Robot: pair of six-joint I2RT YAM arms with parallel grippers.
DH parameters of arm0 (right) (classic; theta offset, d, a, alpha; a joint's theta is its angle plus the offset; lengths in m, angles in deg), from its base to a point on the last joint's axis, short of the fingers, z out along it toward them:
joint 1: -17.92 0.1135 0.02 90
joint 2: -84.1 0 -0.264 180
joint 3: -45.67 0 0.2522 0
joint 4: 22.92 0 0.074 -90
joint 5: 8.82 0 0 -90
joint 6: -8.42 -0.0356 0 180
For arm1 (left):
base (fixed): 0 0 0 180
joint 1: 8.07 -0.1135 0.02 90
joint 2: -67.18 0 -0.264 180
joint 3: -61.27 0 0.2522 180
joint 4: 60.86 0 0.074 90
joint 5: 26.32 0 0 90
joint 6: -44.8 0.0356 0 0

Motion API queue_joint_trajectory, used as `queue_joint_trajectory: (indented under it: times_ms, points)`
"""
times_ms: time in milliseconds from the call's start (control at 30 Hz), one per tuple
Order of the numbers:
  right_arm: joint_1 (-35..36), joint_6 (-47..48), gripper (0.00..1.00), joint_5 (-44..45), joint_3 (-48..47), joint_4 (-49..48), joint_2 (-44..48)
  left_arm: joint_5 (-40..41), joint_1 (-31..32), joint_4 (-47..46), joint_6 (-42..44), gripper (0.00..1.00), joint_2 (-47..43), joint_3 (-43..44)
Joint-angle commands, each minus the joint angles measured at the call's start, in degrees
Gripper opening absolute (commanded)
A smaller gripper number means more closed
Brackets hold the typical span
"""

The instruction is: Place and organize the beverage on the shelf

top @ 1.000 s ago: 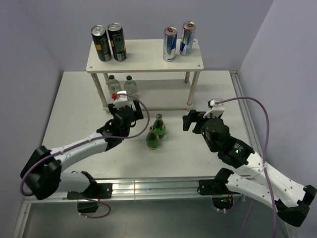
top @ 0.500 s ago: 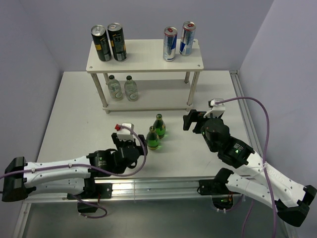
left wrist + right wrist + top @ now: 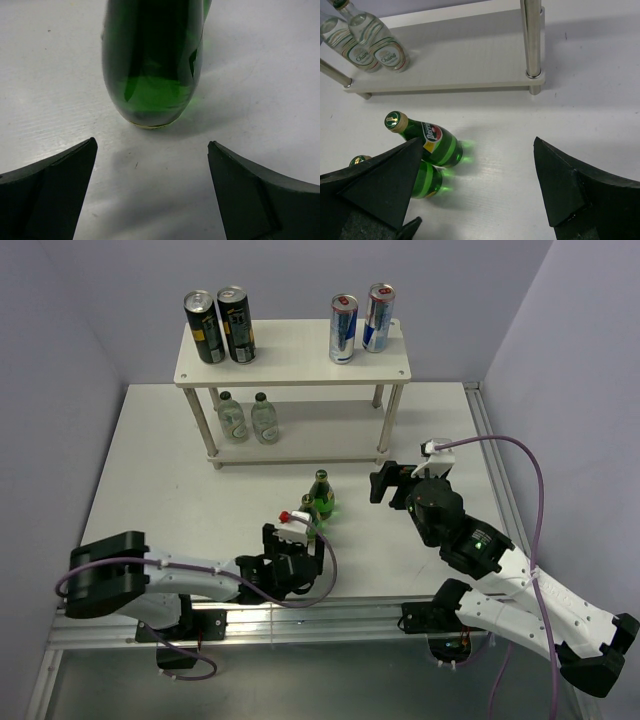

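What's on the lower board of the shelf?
Two clear bottles stand at the left end of the lower board. The rest that shows looks bare. The top board hides its back strip from above.

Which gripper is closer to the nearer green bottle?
Left. The left gripper sits open just short of the nearer green bottle, not touching; the right gripper is open, farther off to its right.

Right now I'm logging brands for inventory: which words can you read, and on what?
"Chang": labels of both clear bottles, on the lower board of the shelf.
Red-and-white label on one green bottle: "Perrier", partly visible.
Four cans on the top board: print too small to read.
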Motion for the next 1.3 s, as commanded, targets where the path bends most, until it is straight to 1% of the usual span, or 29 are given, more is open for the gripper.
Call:
queue_joint_trajectory:
  times_ms: [0,33,67,267,367,400,433,467,500,567,600,633,700,733,833,967,1133,1267]
  points:
    - [0.37,-0.45,0.98,1.26,-0.51,-0.56,0.53,3.02,-0.67,-11.34,3.62,0.99,6.11,1.6]
    - [0.37,-0.62,0.98,1.35,-0.51,-0.56,0.44,3.72,-1.63,-12.66,3.97,0.99,8.05,2.21]
    - [0.37,-0.62,0.98,1.27,-0.51,-0.56,0.44,3.99,-2.33,-13.37,4.32,0.99,8.07,2.39]
    - [0.37,-0.54,0.98,1.26,-0.16,-0.91,-0.18,1.71,-8.92,-22.49,9.32,0.98,13.25,2.57]
    - [0.28,-0.62,0.98,0.91,0.11,-1.44,-1.14,-0.4,-12.09,-26.02,11.26,0.92,14.83,2.39]
    - [0.37,-0.71,0.98,0.65,0.46,-1.79,-1.76,-0.58,-12.7,-26.46,11.44,0.67,15.71,3.0]
    - [0.37,-0.89,0.98,0.21,0.63,-2.14,-2.11,-0.67,-13.75,-26.47,11.79,0.52,16.06,3.18]
    - [0.37,-1.15,0.98,-0.83,0.98,-3.27,-2.63,-0.67,-14.11,-26.47,11.79,0.42,16.16,3.36]
    - [0.37,-1.33,0.98,-3.37,2.12,-4.33,-3.68,-0.32,-14.29,-26.21,11.71,0.23,15.9,3.1]
    - [0.46,-2.38,0.98,-6.11,3.44,-7.57,-5.09,0.39,-14.55,-26.29,11.18,0.14,15.11,1.79]
    - [0.46,-2.73,0.98,-7.25,5.1,-8.9,-6.49,0.82,-14.73,-25.86,10.74,0.03,13.88,1.35]
    - [0.63,-3.17,0.99,-9.52,6.08,-10.65,-7.12,1.61,-15.17,-24.63,10.13,0.0,13.09,0.82]
    - [0.81,-3.87,1.0,-11.12,8.79,-15.4,-8.87,1.71,-16.57,-23.49,9.07,0.0,10.2,-1.2]
    - [0.98,-3.96,1.0,-13.3,9.59,-17.24,-9.75,1.88,-17.01,-22.61,8.81,0.0,9.05,-1.99]
    - [1.86,-4.23,1.0,-14.9,11.71,-23.12,-13.62,2.49,-19.03,-20.24,6.62,0.0,4.3,-4.63]
    - [3.53,-4.49,1.0,-15.17,12.85,-29.81,-18.89,3.55,-20.44,-18.3,5.55,0.0,-0.1,-7.18]
    - [5.02,-5.28,1.0,-15.0,12.68,-33.25,-24.08,2.94,-22.37,-17.15,4.15,0.0,-3.18,-8.41]
    - [7.75,-5.37,1.0,-11.58,12.24,-36.15,-27.68,2.06,-23.26,-18.29,4.15,0.0,-4.15,-9.47]
